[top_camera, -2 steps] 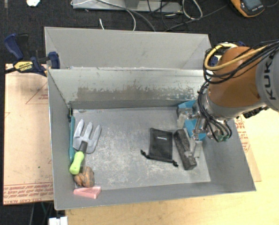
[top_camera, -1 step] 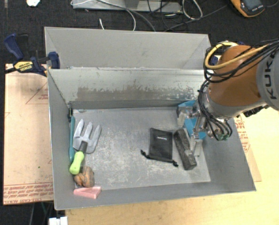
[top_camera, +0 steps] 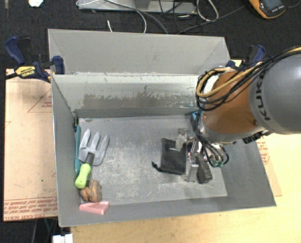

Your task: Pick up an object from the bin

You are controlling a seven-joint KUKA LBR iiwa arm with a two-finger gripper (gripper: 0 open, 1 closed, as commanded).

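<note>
Across the centre of the view sits the grey metal bin point(top_camera: 135, 59). From 3 o'clock the arm point(top_camera: 271, 95) reaches in, with its gripper point(top_camera: 197, 172) low over the floor at 4 o'clock; whether it is apart or together cannot be determined. A black object point(top_camera: 171, 158), flat and crumpled, lies just beside the gripper at its 9 o'clock. At the floor's 8 o'clock lie a grey hand fork point(top_camera: 93, 147) with a green handle, a brown lump point(top_camera: 93, 190) and a pink piece point(top_camera: 94, 206).

A green-handled grey fork point(top_camera: 89, 156), a brown lump point(top_camera: 93, 190) and a pink piece point(top_camera: 94, 206) are laid along the left of the grey metal bin point(top_camera: 135, 151); a black object point(top_camera: 171, 158) is seen right of centre.
</note>
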